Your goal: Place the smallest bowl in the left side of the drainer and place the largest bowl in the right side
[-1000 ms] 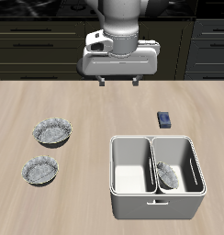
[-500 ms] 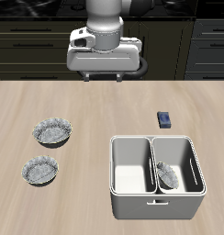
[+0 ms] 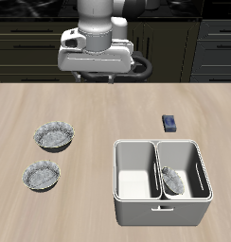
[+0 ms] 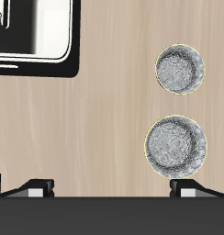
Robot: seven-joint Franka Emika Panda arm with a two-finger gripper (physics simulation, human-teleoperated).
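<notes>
The smallest bowl [image 3: 171,180] leans tilted inside the drainer [image 3: 136,148], in the compartment farther from the other bowls. The largest bowl [image 3: 54,136] [image 4: 176,146] sits upright on the table, with a slightly smaller similar bowl [image 3: 41,175] [image 4: 181,69] beside it, nearer the front edge. High over the back of the table my gripper [image 3: 95,78] [image 4: 112,188] hangs open and holds nothing. It is well behind the largest bowl and above it. In the wrist view one corner of the drainer [image 4: 40,32] shows.
A small dark blue block [image 3: 169,123] lies on the table just behind the drainer. Dark cabinets stand behind the table's back edge.
The arm has swung sideways along the table's back, away from the drainer's side and toward the side with the two wider bowls. The gripper stayed open. Nothing on the table moved.
</notes>
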